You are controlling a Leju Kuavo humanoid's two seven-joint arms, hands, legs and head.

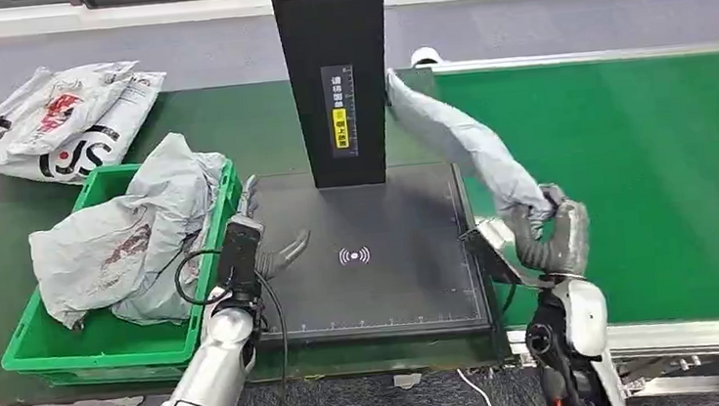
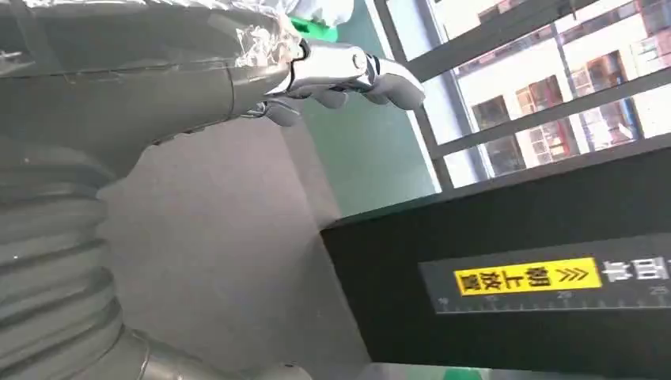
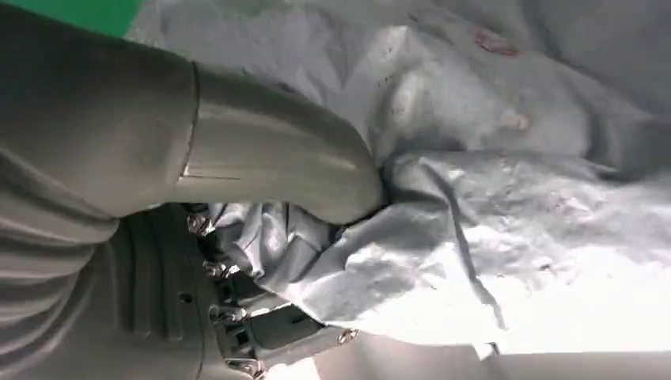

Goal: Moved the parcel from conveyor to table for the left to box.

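Gripping the grey parcel (image 1: 463,145), right hand (image 1: 545,231) lifts it beside the black scanner post (image 1: 335,77); left hand (image 1: 267,255) spread over the pad (image 1: 370,261).

Right robot hand (image 1: 546,229) clenched; left robot hand (image 1: 267,255) open-fingered.

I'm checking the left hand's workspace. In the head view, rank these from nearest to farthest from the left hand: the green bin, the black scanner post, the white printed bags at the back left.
From the left hand:
1. Green bin, right beside it on its left.
2. Black scanner post, behind and to its right.
3. White printed bags, far back left corner.
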